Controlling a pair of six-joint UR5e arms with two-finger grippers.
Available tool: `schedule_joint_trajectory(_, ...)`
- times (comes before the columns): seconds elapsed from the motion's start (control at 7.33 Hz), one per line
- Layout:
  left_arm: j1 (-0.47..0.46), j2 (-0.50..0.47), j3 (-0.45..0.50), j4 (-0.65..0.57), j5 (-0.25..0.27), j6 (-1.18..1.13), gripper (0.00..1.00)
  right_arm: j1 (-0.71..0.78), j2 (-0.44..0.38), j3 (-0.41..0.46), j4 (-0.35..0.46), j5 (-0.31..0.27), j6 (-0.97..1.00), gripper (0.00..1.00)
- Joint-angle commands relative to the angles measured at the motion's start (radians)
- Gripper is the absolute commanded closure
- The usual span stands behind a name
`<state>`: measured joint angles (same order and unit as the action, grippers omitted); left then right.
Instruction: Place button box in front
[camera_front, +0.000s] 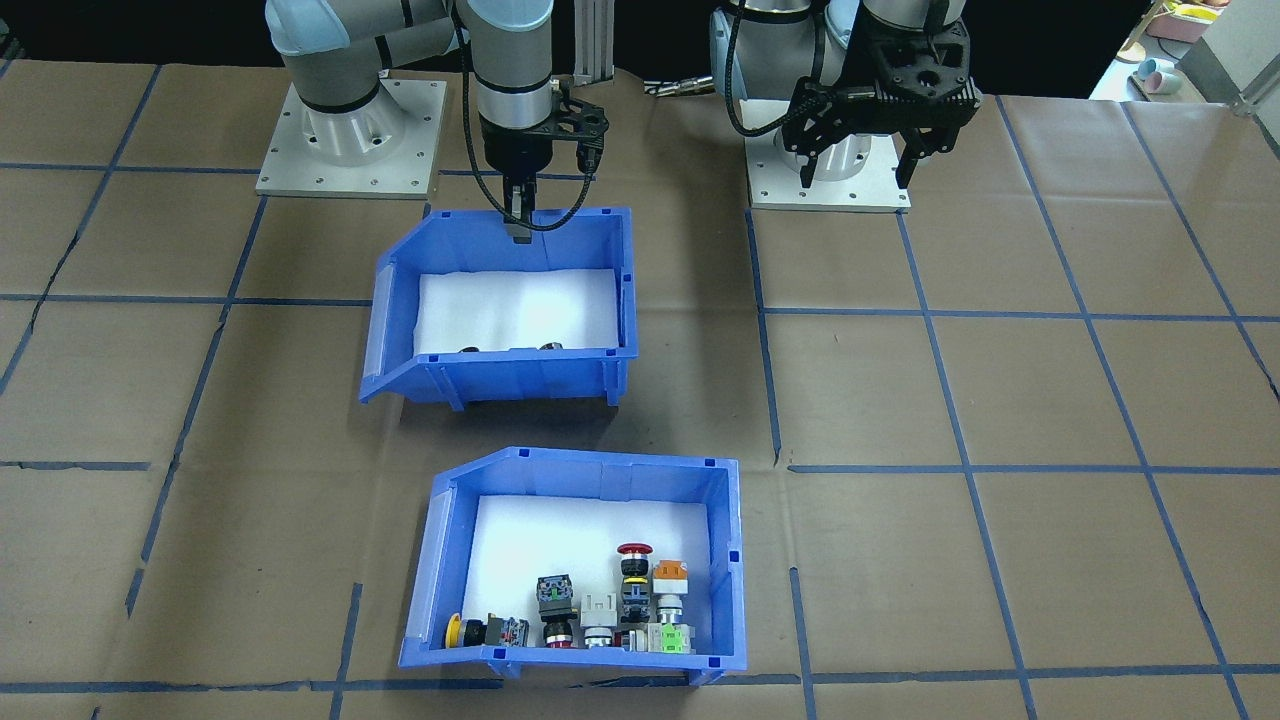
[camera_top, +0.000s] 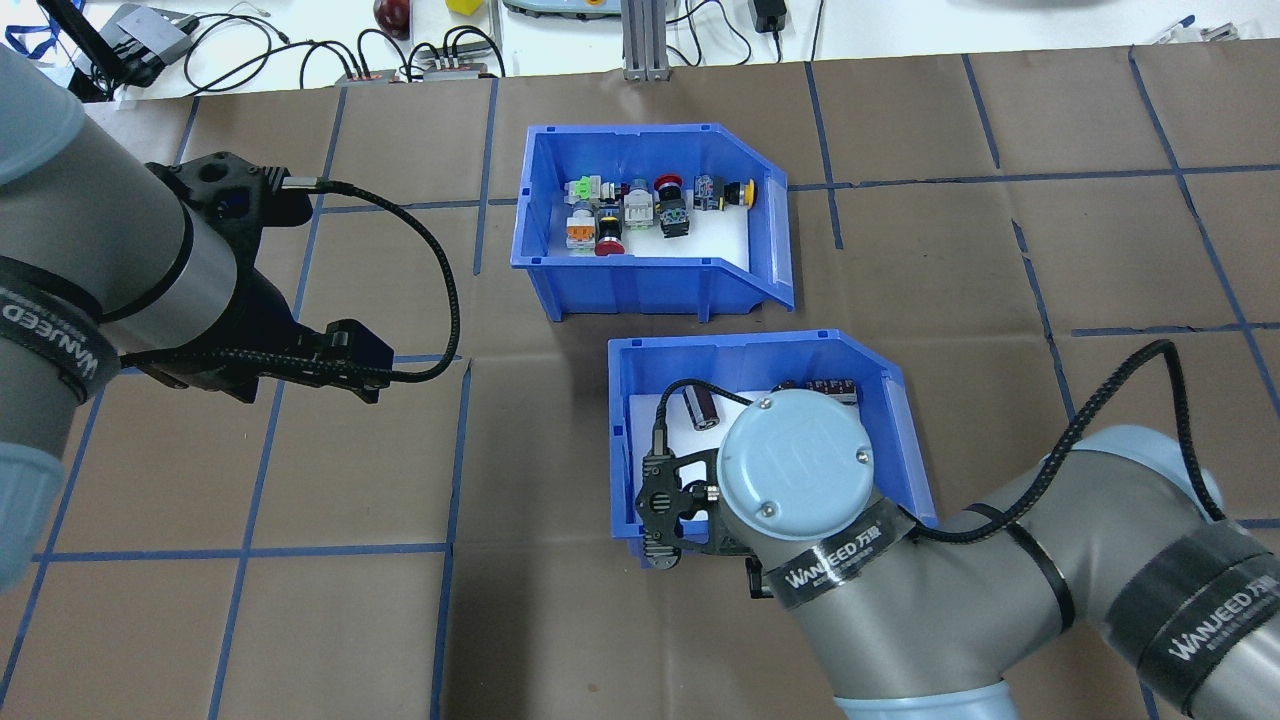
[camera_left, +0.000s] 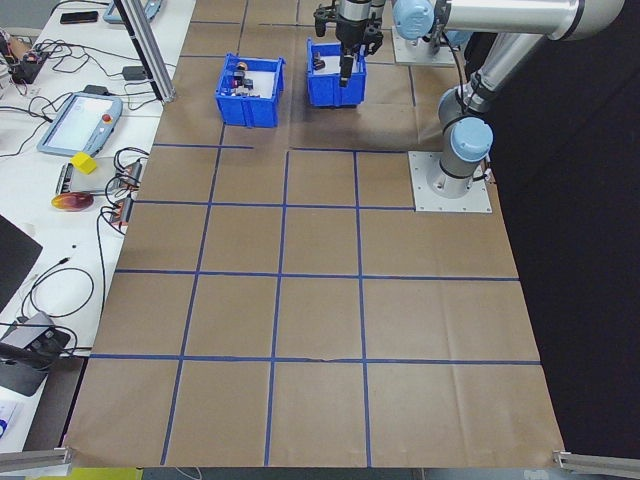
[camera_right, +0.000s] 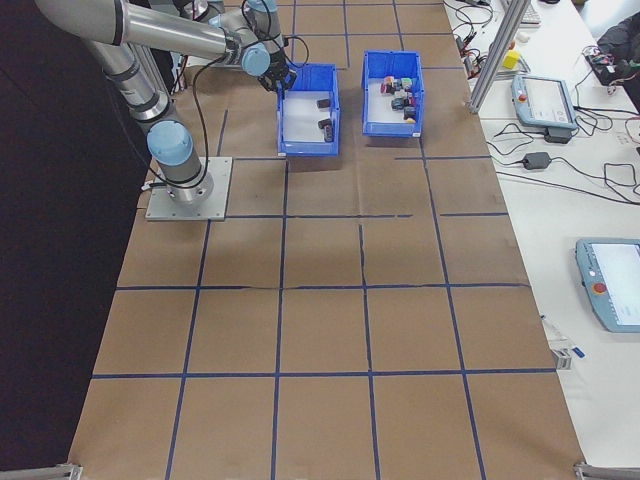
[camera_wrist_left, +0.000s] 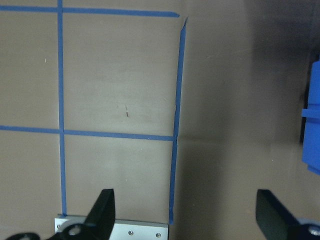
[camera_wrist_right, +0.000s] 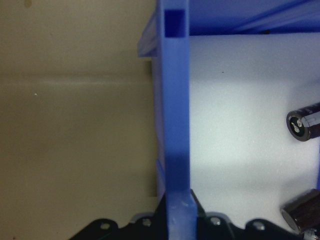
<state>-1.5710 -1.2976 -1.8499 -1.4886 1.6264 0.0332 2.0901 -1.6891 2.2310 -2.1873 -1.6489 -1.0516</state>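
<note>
Button box: the button box (camera_front: 572, 565) sits on the far side of the surface (camera_front: 1000, 400) from the robot bases, well apart from both end effectors, with the other blue bin between it and the right arm.
Right end effector: the right end effector (camera_front: 518, 222) is pinched on the rear wall of the cylinder bin (camera_front: 505, 305), one finger inside and one outside; the wrist view shows the blue wall running straight up between the finger bases.
Left end effector: the left end effector (camera_front: 862, 165) hangs spread above bare brown paper, holding nothing, off to the side of both bins.
Box contents: small push-button switches lie clustered along one wall of the button box, among them a red mushroom head (camera_front: 634, 551), a yellow cap (camera_front: 455, 631), an orange top (camera_front: 671, 571) and a green piece (camera_front: 671, 637).
Materials: both bins are glossy moulded blue plastic with one sloped-cut side and a white foam floor; dark cylinders (camera_top: 703, 408) with metallic ends rest in the nearer bin.
Surface: matte brown paper, creased, gridded with blue tape (camera_front: 960, 430).
</note>
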Motion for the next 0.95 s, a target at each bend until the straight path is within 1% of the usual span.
schedule_joint_trajectory(0.0, -0.006, -0.144, 0.159, -0.01, 0.001, 0.007, 0.01, 0.037, 0.022, -0.001, -0.026, -0.014, 0.022, 0.92)
schedule_joint_trajectory(0.14, -0.007, -0.185, 0.231, -0.077, 0.0, 0.005, 0.01, 0.05, 0.026, -0.001, -0.028, -0.02, 0.031, 0.91)
schedule_joint_trajectory(0.27, -0.014, -0.186, 0.232, -0.087, -0.002, 0.005, 0.01, 0.057, 0.029, -0.001, -0.034, -0.02, 0.045, 0.75)
schedule_joint_trajectory(0.41, -0.014, -0.18, 0.219, -0.087, -0.002, 0.007, 0.01, 0.058, 0.031, -0.002, -0.032, -0.017, 0.047, 0.27)
schedule_joint_trajectory(0.55, -0.014, -0.175, 0.213, -0.087, -0.002, 0.007, 0.01, 0.056, 0.023, -0.014, -0.028, -0.022, 0.045, 0.0)
schedule_joint_trajectory(0.68, -0.015, -0.167, 0.213, -0.087, -0.002, 0.007, 0.01, 0.047, 0.019, -0.051, -0.009, -0.023, 0.044, 0.0)
schedule_joint_trajectory(0.82, -0.014, -0.175, 0.213, -0.085, -0.003, 0.007, 0.01, 0.041, 0.009, -0.115, 0.065, -0.025, 0.044, 0.0)
